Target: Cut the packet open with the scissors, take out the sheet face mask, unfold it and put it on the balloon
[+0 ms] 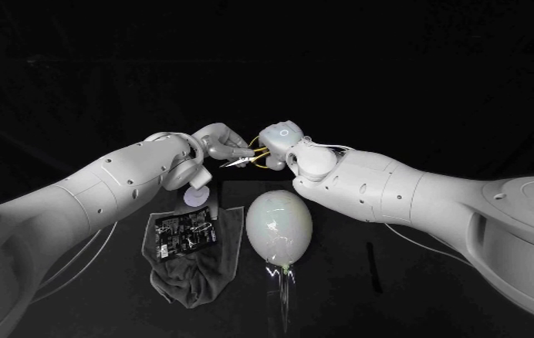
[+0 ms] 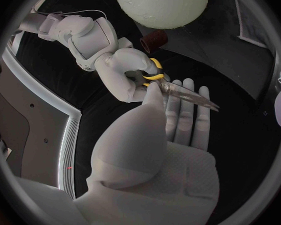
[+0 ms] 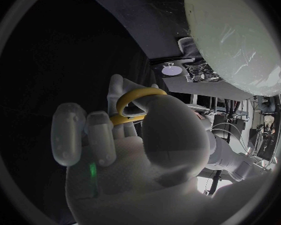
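In the head view the two hands meet above the far part of the table. The right hand (image 1: pixel 281 139) has its fingers through the yellow loops of the scissors (image 1: pixel 247 158). The left hand (image 1: pixel 223 143) is at the blade end. The scissors' long axis runs from the loops down toward the left arm's side, tips lowest. The packet (image 1: pixel 184 232) lies flat on a grey cloth (image 1: pixel 206 272), nearer the robot than both hands and on the left hand's side. The balloon (image 1: pixel 278 226) lies just beside the cloth, under the right hand. Judged from this, the left hand is the nearer one to fetch the packet.

In the left wrist view the left hand (image 2: pixel 172 155) has its thumb on the blades by the pivot, with its fingers straight behind them. It appears to pinch the scissors (image 2: pixel 184 94) there. The right hand (image 2: pixel 125 72) grips the loops, and the tips point away from it.

In the right wrist view the right hand (image 3: pixel 140 160) curls round a yellow loop of the scissors (image 3: pixel 137 96). The packet (image 3: pixel 202 74) shows beyond it, well apart, beside the balloon (image 3: pixel 240 40).
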### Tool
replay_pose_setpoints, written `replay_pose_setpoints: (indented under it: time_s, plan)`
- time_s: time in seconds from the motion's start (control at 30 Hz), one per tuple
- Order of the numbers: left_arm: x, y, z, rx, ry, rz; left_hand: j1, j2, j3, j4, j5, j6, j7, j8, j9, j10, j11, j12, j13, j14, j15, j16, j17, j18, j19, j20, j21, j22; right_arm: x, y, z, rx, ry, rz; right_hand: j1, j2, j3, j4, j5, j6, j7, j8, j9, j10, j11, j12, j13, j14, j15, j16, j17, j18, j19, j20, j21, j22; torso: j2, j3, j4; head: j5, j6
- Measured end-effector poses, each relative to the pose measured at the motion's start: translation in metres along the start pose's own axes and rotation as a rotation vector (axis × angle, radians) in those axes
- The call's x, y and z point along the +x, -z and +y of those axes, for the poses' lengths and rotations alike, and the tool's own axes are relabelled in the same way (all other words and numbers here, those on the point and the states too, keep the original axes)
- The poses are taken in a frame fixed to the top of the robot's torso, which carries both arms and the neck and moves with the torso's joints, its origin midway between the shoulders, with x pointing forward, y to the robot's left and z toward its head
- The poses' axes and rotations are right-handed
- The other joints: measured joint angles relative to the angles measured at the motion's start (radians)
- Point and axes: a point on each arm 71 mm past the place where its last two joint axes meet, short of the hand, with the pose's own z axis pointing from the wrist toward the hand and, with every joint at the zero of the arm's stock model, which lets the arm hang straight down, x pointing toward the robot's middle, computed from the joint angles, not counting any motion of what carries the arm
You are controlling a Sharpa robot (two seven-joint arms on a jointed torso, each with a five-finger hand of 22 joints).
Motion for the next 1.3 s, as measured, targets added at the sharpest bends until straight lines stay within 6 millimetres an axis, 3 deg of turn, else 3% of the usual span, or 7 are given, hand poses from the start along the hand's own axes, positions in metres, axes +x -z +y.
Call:
replay_pose_setpoints:
  time_s: [0.27,0.37,0.43,0.53,0.8,0.93,1.3]
  plan:
    - [0.0,0.0,0.0,-0.01,0.01,0.009,0.012,-0.012,0.032,0.032,0.0,0.002,-0.002,0.0,0.0,0.012,0.009,-0.008,-0.002,0.013,-0.005,0.007,0.02,0.0,-0.007,-0.007,0.041,0.026,0.0,0.001,-0.001,-0.01,-0.006,-0.012,0.012,-0.036,0.015,0.031,0.009,-0.019,0.015,-0.014,0.015,0.009,-0.005,-0.075,-0.042,-0.001,0.004,-0.071,-0.039,0.042,-0.069,0.007,-0.163,-0.001,0.0,0.0008,-0.0001,0.002,-0.003]
    - [0.0,0.0,-0.001,-0.01,0.014,0.01,0.016,-0.016,0.04,0.04,0.0,0.002,-0.002,0.0,0.0,0.021,0.012,-0.013,-0.002,0.019,-0.009,0.007,0.03,0.0,-0.012,-0.012,0.061,0.04,0.001,0.001,-0.002,-0.014,-0.012,-0.018,-0.004,-0.076,0.033,0.084,0.005,-0.035,0.008,-0.06,-0.021,0.0,0.004,-0.148,-0.091,-0.016,0.014,-0.21,-0.253,0.066,-0.209,0.023,-0.425,-0.001,0.0,0.0006,-0.0004,0.002,-0.004]
    - [0.0,0.0,-0.001,-0.01,0.016,0.011,0.015,-0.022,0.041,0.038,0.0,0.004,-0.004,0.0,0.0,0.026,0.009,-0.015,-0.002,0.021,-0.01,0.007,0.036,0.0,-0.022,-0.014,0.077,0.05,0.001,0.002,-0.003,-0.016,-0.017,-0.022,-0.018,-0.121,0.028,0.112,-0.003,-0.067,-0.005,-0.073,-0.068,-0.044,0.045,-0.203,-0.137,-0.098,0.068,-0.377,-0.476,0.071,-0.367,0.042,-0.707,-0.048,0.0,0.0006,-0.0004,0.002,-0.005]
    - [0.0,0.0,-0.002,-0.008,0.02,0.011,-0.002,-0.05,0.105,0.041,-0.001,0.004,-0.004,0.001,0.001,0.034,0.01,-0.021,-0.001,0.024,-0.008,0.007,0.047,0.0,-0.04,-0.018,0.101,0.068,0.001,0.003,-0.004,-0.017,-0.024,-0.027,-0.027,-0.158,0.018,0.13,-0.006,-0.127,-0.018,-0.077,-0.106,-0.129,0.051,-0.221,-0.183,-0.203,0.083,-0.515,-0.629,0.071,-0.439,0.053,-0.822,-0.095,0.0,0.0006,-0.0004,0.002,-0.004]
    - [0.001,0.0,-0.004,-0.008,0.028,0.013,-0.037,-0.094,0.208,0.043,-0.006,-0.012,-0.008,0.028,0.015,0.041,0.009,-0.026,-0.001,0.026,-0.008,0.006,0.069,-0.001,-0.068,-0.018,0.154,0.106,0.002,0.009,-0.008,-0.032,-0.049,-0.038,0.0,-0.205,-0.043,0.184,-0.007,-0.204,-0.029,-0.077,-0.222,-0.222,0.044,-0.221,-0.332,-0.217,0.026,-0.567,-0.673,0.113,-0.391,0.066,-0.924,-0.189,0.0,0.001,-0.0004,0.005,-0.004]
    - [0.002,0.0,-0.004,-0.01,0.03,0.017,-0.057,-0.113,0.229,0.044,0.0,-0.013,-0.009,0.057,0.015,0.046,0.01,-0.026,0.001,0.029,-0.01,0.006,0.076,-0.001,-0.079,-0.016,0.171,0.118,0.001,0.013,-0.009,-0.043,-0.06,-0.042,0.024,-0.201,-0.058,0.199,-0.007,-0.206,-0.03,-0.076,-0.264,-0.227,0.042,-0.221,-0.381,-0.183,-0.003,-0.508,-0.612,0.135,-0.35,0.059,-0.926,-0.197,0.0,0.0011,-0.0005,0.007,-0.006]
    - [0.004,0.0,-0.003,-0.024,0.026,0.032,-0.098,-0.146,0.284,0.041,0.001,-0.024,-0.012,0.104,0.05,0.062,0.001,-0.029,0.005,0.034,-0.012,0.006,0.095,-0.001,-0.098,-0.016,0.216,0.151,-0.001,0.019,-0.01,-0.078,-0.103,-0.038,0.072,-0.18,-0.061,0.203,-0.007,-0.2,-0.004,-0.071,-0.327,-0.224,0.036,-0.221,-0.456,-0.131,0.005,-0.458,-0.555,0.148,-0.309,0.05,-0.915,-0.183,0.0,0.0018,-0.0007,0.01,-0.009]
